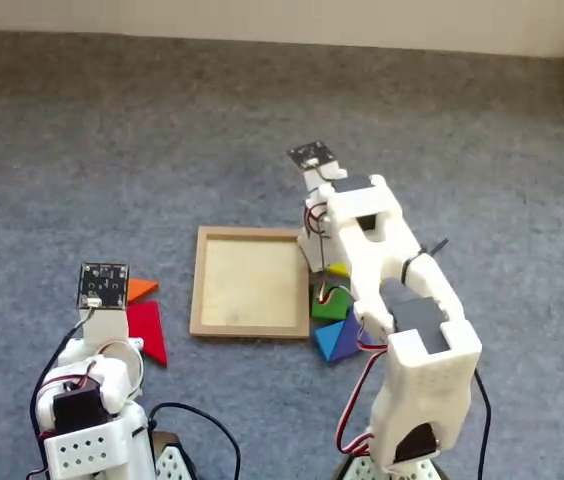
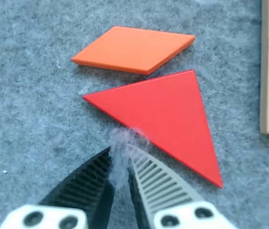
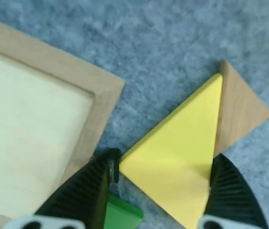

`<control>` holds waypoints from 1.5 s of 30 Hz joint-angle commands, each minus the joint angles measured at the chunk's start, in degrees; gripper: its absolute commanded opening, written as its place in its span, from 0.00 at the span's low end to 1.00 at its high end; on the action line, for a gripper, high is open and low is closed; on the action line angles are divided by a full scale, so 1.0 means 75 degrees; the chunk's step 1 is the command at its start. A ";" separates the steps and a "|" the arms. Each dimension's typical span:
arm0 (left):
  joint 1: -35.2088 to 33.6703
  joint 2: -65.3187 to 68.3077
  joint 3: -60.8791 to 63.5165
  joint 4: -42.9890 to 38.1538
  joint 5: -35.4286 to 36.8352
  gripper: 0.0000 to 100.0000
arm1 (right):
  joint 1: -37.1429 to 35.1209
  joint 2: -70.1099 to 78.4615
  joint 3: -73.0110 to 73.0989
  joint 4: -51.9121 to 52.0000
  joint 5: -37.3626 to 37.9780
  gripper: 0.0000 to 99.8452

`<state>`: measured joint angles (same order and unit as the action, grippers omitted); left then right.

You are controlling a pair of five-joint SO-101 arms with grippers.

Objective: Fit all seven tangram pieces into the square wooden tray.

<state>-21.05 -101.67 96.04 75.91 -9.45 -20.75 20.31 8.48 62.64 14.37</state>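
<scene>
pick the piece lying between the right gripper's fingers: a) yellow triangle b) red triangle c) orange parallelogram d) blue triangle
A: in the right wrist view the yellow triangle lies between the two spread fingers of the right gripper, next to the tray's corner.

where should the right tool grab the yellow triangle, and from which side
Probably from above, pinching across its two side edges: the yellow triangle lies flat and thin, and the right tool straddles it there. Avoid the far edge, which meets the tan triangle.
</scene>
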 commanded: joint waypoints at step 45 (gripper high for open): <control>0.0053 -0.0346 0.0147 0.0035 -0.0059 0.01 | -0.2385 -0.4026 0.1612 0.0006 -0.3458 0.22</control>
<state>-21.05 -101.67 96.04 75.91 -9.45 -36.75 -6.51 21.23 62.64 -8.92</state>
